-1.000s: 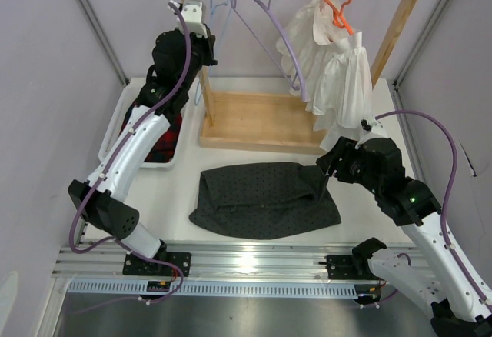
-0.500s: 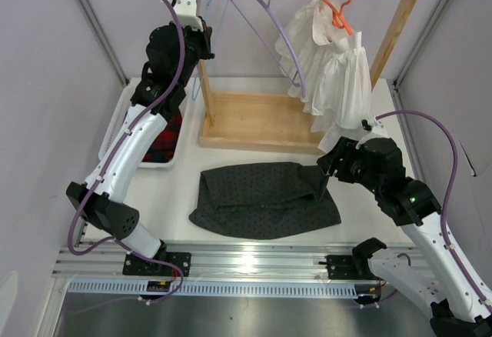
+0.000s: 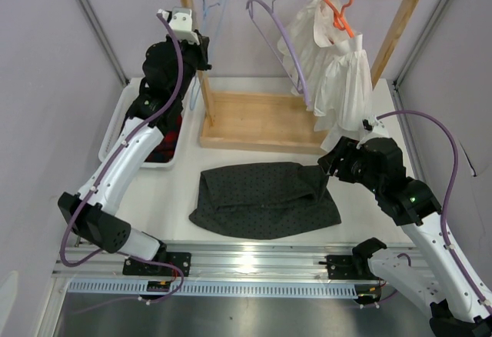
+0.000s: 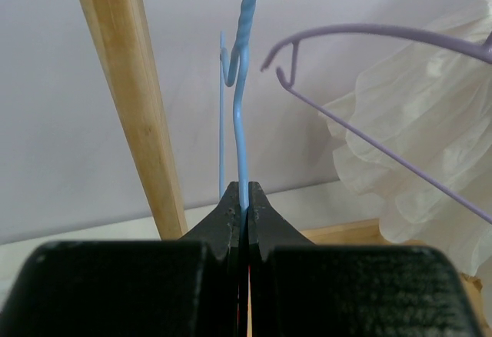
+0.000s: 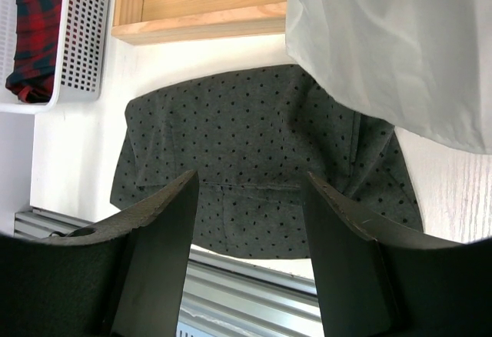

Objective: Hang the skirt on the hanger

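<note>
The skirt [image 3: 261, 198] lies spread flat on the white table [image 3: 177, 198] in the lower centre of the top view, just in front of the wooden rack's [image 3: 261, 121] base board. The right gripper [image 5: 252, 179] hangs over the skirt's right edge with its two fingers held wide apart and nothing between them; in its own view the dotted fabric fills the gap below.

At the left of the top view, a white basket [image 3: 115, 121] holds a red-black plaid garment [image 3: 165, 141].

Farther back, in the upper left, the left gripper [image 4: 244, 192] is pressed together on the thin wire of the pale blue hanger [image 4: 240, 121], just beside the rack's left post. The wire runs straight up from the fingertips, and its hook is up at the top rail.

To the right along the rail hang a purple hanger [image 3: 288, 52], bare and tilted, and then a white ruffled garment [image 3: 334, 68] on an orange hanger [image 3: 342, 2].
</note>
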Action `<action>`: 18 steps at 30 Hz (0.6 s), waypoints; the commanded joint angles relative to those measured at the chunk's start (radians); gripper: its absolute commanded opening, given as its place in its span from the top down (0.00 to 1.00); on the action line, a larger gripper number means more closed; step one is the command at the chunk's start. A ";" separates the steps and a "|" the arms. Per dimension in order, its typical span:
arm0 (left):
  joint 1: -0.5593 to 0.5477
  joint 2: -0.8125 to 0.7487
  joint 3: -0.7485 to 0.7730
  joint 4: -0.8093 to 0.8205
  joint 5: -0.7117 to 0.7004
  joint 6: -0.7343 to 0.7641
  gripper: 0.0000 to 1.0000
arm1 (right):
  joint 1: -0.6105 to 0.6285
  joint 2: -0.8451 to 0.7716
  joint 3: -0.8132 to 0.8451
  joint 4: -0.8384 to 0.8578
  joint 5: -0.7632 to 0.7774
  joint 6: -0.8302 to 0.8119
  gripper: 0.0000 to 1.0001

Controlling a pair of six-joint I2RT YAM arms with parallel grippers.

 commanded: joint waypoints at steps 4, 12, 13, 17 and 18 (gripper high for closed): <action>0.007 -0.104 -0.102 0.128 0.030 0.012 1.00 | -0.008 -0.005 -0.018 0.016 -0.011 -0.018 0.38; 0.007 -0.116 -0.109 0.188 0.053 0.023 1.00 | -0.011 -0.011 -0.024 0.016 -0.012 -0.019 0.38; 0.007 -0.116 -0.102 0.189 0.058 0.023 1.00 | -0.012 -0.012 -0.025 0.013 -0.011 -0.018 0.38; 0.007 -0.105 -0.086 0.197 0.074 0.023 1.00 | -0.015 -0.013 -0.027 0.012 -0.015 -0.019 0.39; 0.007 -0.102 -0.073 0.194 0.076 0.023 1.00 | -0.015 -0.013 -0.027 0.010 -0.015 -0.021 0.38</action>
